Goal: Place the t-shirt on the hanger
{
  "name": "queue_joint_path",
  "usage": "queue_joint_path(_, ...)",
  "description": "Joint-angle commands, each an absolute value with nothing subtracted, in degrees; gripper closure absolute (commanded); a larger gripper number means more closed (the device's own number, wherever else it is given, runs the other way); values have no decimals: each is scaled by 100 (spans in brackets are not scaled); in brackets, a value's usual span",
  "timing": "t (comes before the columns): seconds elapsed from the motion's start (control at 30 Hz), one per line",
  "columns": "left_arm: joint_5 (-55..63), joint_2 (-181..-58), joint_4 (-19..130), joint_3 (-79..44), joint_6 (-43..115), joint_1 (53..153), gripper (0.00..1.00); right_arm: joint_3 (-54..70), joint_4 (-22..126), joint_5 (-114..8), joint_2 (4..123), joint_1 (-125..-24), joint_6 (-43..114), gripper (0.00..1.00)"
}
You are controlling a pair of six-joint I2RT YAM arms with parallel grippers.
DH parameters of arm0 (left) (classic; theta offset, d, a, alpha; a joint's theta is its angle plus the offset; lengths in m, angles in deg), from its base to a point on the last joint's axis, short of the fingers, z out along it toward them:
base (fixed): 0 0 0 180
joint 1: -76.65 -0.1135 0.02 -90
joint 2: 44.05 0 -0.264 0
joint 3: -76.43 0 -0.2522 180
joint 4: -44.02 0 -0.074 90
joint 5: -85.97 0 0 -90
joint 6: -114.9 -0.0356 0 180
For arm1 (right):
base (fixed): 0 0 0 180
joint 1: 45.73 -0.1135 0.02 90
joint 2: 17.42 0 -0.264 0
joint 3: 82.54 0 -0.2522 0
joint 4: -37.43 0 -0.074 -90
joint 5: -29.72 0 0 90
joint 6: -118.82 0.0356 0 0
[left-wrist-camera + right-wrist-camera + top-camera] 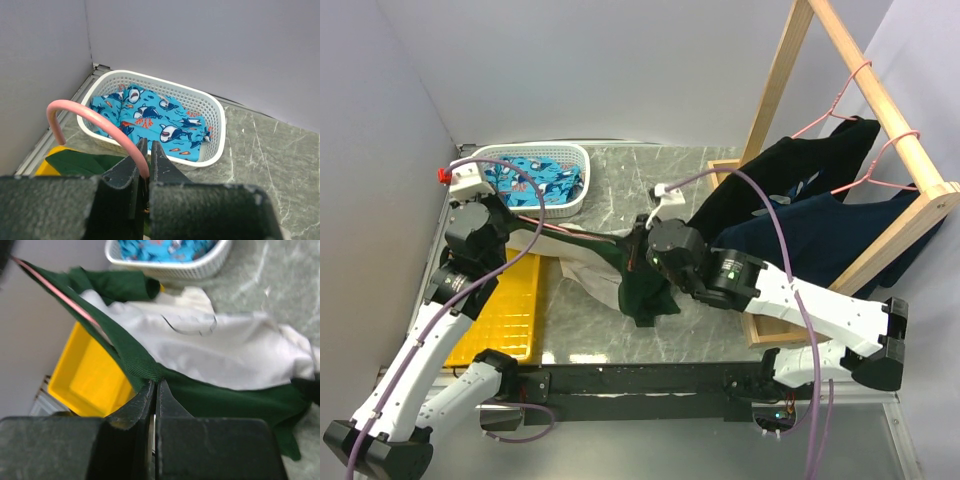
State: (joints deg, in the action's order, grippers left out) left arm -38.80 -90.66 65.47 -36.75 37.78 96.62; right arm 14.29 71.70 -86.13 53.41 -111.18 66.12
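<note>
My left gripper (146, 148) is shut on the pink wire hanger (95, 120), just below its curled hook; in the top view the hanger's wire (556, 228) runs from that gripper (510, 222) toward the right one. The t-shirt (620, 270), off-white front and dark green collar and sleeves, hangs between the two arms above the table. My right gripper (155, 385) is shut on the dark green collar (135, 360); in the top view this gripper (642, 248) is at mid-table. The chest print (187, 327) shows. The pink wire (55, 287) lies along the collar edge.
A white basket (575, 195) with bright blue patterned cloth (150, 120) stands at the back left. A yellow tray (510, 310) lies at the left. A wooden rack (880, 110) at the right carries two pink hangers with navy and black garments (800, 215).
</note>
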Motion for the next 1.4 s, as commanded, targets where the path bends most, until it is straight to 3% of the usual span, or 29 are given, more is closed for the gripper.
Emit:
queue_joint_path(0.0, -4042, -9028, 6051, -3523, 3281, 9651, 99, 575, 7580, -8718, 5465, -11199, 6178, 100)
queue_joint_path(0.3, -4015, -9396, 6060, -2996, 3263, 10335, 99, -971, 8150, -7918, 6554, -11243, 5730, 100)
queue_joint_path(0.63, -3700, -10038, 5981, -2187, 3465, 10803, 99, -2922, 8714, -8392, 7495, -11314, 5247, 100)
queue_joint_path(0.8, -3392, -10258, 5858, -1977, 3536, 10864, 99, -3012, 8688, -8025, 7452, -10867, 5255, 100)
queue_joint_path(0.87, -3182, -10346, 5936, -1669, 3527, 10882, 99, -2881, 8557, -7743, 7338, -10673, 5255, 94)
queue_joint_path(0.97, -2927, -10557, 6147, -1125, 3466, 10882, 99, -2915, 8547, -7513, 7206, -10488, 5115, 70)
queue_joint_path(1.0, -2874, -10732, 6304, -923, 3387, 10882, 99, -2941, 8556, -7540, 7153, -10462, 5010, 54)
queue_joint_path(1.07, -2812, -10961, 6849, -238, 3273, 10882, 99, -2925, 8425, -7443, 6908, -10426, 4851, 37)
queue_joint_path(1.1, -2716, -11127, 6990, -35, 3168, 10891, 99, -2785, 8363, -7443, 6663, -10417, 4703, 23)
queue_joint_path(1.17, -2601, -11356, 7351, 553, 3114, 10900, 99, -2626, 8118, -7321, 6407, -10409, 4526, 11)
queue_joint_path(1.37, -2451, -11988, 8316, 2425, 2701, 11207, 99, -1959, 7600, -7163, 5326, -10400, 4043, 3)
